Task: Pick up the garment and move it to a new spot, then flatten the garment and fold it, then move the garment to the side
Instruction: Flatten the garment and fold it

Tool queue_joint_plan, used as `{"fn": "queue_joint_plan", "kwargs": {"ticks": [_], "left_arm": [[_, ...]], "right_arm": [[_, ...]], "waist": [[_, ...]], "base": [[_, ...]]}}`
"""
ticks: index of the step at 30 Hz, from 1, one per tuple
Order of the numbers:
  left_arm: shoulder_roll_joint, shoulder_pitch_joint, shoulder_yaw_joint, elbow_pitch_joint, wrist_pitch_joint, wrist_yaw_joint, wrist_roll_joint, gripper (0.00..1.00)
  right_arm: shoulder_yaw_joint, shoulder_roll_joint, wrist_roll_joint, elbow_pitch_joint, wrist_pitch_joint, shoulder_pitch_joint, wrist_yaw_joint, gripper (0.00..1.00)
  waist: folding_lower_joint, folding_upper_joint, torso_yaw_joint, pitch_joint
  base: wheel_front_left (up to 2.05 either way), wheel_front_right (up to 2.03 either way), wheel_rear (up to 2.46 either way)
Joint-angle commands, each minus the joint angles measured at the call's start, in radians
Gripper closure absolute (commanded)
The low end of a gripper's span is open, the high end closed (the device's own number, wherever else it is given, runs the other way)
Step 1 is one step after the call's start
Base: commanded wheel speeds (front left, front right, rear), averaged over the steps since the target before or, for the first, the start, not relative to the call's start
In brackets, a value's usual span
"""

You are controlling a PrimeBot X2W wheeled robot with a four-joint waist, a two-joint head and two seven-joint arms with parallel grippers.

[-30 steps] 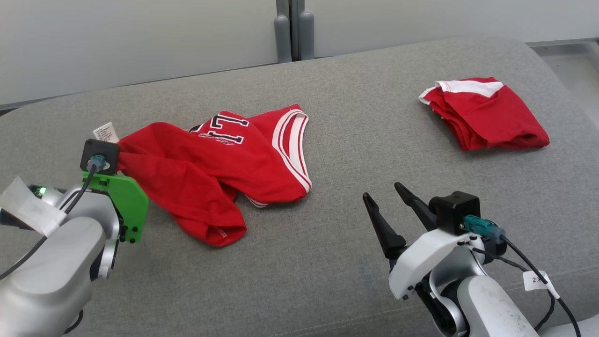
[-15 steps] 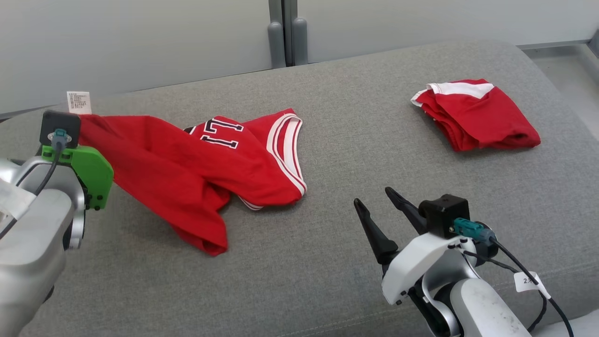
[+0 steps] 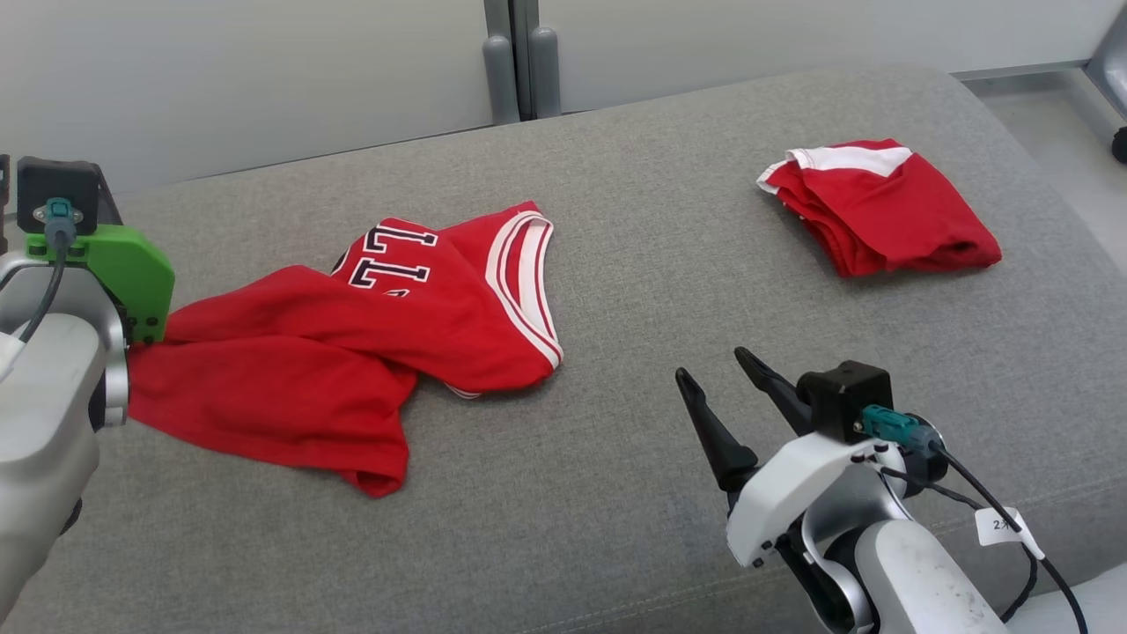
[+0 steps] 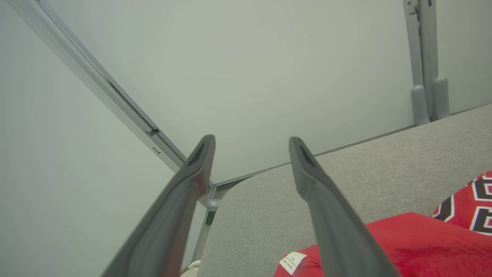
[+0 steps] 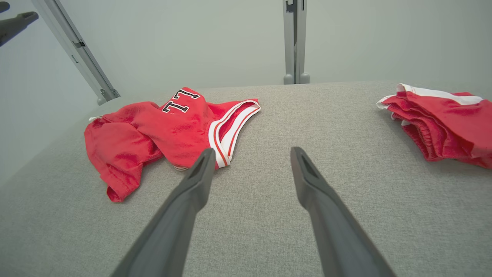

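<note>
Hanging at the far left, the left gripper is holding its two fingers wide apart with nothing between them, and it is pointing up at the pale wall. It is sitting just above the left end of the red jersey, so that end is free to lie down. The jersey is lying crumpled on the left half of the gray cushion, with its number and white stripes facing up. I think this is its new spot and it is waiting to be made flat. Its small white label is poking out at the left end. Further right, the right gripper is hovering over bare cushion with its fingers apart too, gripping nothing, likely getting ready to help smooth the cloth. At the far right, another red garment is lying folded, well apart from the jersey.
</note>
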Motion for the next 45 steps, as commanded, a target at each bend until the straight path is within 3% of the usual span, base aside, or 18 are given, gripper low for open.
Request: {"fn": "queue_joint_plan", "kwargs": {"ticks": [1,9,13,21,26,29,36,43,45], "left_arm": [[-0.012,0.012,0.009,-0.009,-0.02,0.002,-0.01,0.0],[-0.052,0.073,0.049,-0.101,-0.095,-0.019,-0.068,0.0],[-0.062,0.141,0.081,-0.21,-0.134,-0.071,-0.132,0.0],[-0.095,0.311,0.159,-0.415,-0.191,-0.067,-0.218,0.0],[-0.124,0.429,0.246,-0.53,-0.202,-0.094,-0.254,0.0],[-0.152,0.508,0.35,-0.596,-0.202,-0.137,-0.253,0.0],[-0.237,0.688,0.573,-0.696,-0.202,-0.293,-0.219,0.0],[-0.288,0.862,0.656,-0.685,-0.202,-0.457,-0.139,0.0],[-0.302,0.896,0.669,-0.679,-0.203,-0.48,-0.123,0.0]], "right_arm": [[-0.008,-0.002,-0.007,-0.006,0.004,0.004,0.0,0.0],[-0.027,-0.001,-0.017,-0.014,0.016,0.023,0.0,0.0],[-0.041,-0.002,-0.034,-0.017,0.036,0.027,0.0,0.0],[-0.079,-0.002,-0.06,-0.031,0.069,0.041,0.0,0.0],[-0.088,-0.002,-0.061,-0.027,0.08,0.048,0.0,0.0],[-0.088,-0.002,-0.052,-0.025,0.083,0.047,0.0,0.0],[-0.083,-0.002,-0.038,-0.014,0.078,0.049,0.0,0.0],[-0.08,-0.002,-0.05,0.002,0.085,0.049,0.0,0.0],[-0.082,-0.002,-0.063,0.016,0.092,0.046,0.0,0.0]], "waist": [[0.0,0.0,0.012,-0.004],[0.0,0.0,0.066,-0.013],[0.0,0.0,0.099,-0.016],[0.0,0.0,0.178,-0.01],[0.0,0.0,0.222,-0.013],[0.0,0.0,0.244,-0.016],[0.0,0.0,0.276,-0.023],[0.0,0.0,0.296,-0.038],[0.0,0.0,0.301,-0.042]], "base": [[0.0,0.0,0.0],[0.0,0.0,0.0],[0.0,0.0,0.0],[0.0,0.0,0.0],[0.0,0.0,0.0],[0.0,0.0,0.0],[0.0,0.0,0.0],[0.0,0.0,0.0],[0.0,0.0,0.0]]}}
